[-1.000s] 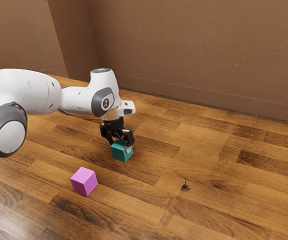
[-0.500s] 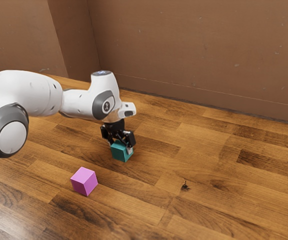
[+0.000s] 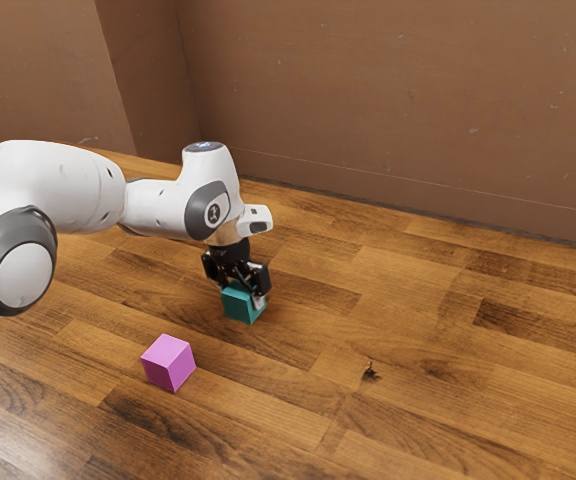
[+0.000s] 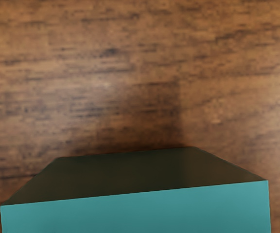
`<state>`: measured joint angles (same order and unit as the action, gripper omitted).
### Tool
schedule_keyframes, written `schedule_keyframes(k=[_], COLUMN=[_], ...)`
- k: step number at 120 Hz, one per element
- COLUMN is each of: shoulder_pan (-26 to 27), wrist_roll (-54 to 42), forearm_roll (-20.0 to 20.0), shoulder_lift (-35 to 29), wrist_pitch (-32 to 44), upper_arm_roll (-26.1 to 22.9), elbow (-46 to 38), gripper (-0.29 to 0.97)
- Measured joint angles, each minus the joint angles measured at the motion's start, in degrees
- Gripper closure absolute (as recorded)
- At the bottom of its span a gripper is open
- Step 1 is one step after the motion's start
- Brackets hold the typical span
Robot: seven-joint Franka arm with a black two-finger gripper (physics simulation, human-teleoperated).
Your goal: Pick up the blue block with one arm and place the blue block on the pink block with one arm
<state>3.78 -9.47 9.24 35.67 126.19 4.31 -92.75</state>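
Blue block (image 3: 241, 306) sits flat on the wood floor (image 3: 448, 340), with the gripper (image 3: 242, 290) down over its top. Whether it is clamped on the block or merely stands around it I cannot tell from here. In the wrist view the block (image 4: 140, 206) lies right under the hand. I take this for the grasping step. Next comes a firm squeeze, a straight lift, then a carry to the pink block (image 3: 167, 362), well apart toward the exterior view's left

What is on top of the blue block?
The gripper hangs over the blue block and covers most of its top face. The pink block stands apart on the wooden surface.
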Motion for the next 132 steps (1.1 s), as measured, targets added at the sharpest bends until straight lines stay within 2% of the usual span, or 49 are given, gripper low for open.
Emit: schedule_keyframes(k=[16,40,52,60,71,89,106,132], shoulder_pan=[0.00,0.00,0.35,0.80,0.42,0.31,0.26,0.87], wrist_roll=[0.17,0.57,0.84,1.03,1.64,2.63,3.52,5.02], forearm_roll=[-0.02,-0.28,-0.59,-0.92,-3.14,-8.34,-10.82,-11.79], shoulder_lift=[0.02,-1.58,-6.08,-11.02,-18.11,-26.09,-29.81,-34.09], wrist_pitch=[0.01,0.07,0.09,0.19,0.46,1.05,2.27,3.52], upper_arm_roll=[0.00,0.17,0.42,1.07,1.40,1.48,1.41,1.40], elbow=[0.00,-0.79,-4.38,-9.80,-17.94,-27.03,-31.62,-37.25], gripper=[0.25,0.33,0.35,0.35,0.35,0.34,0.34,0.34])
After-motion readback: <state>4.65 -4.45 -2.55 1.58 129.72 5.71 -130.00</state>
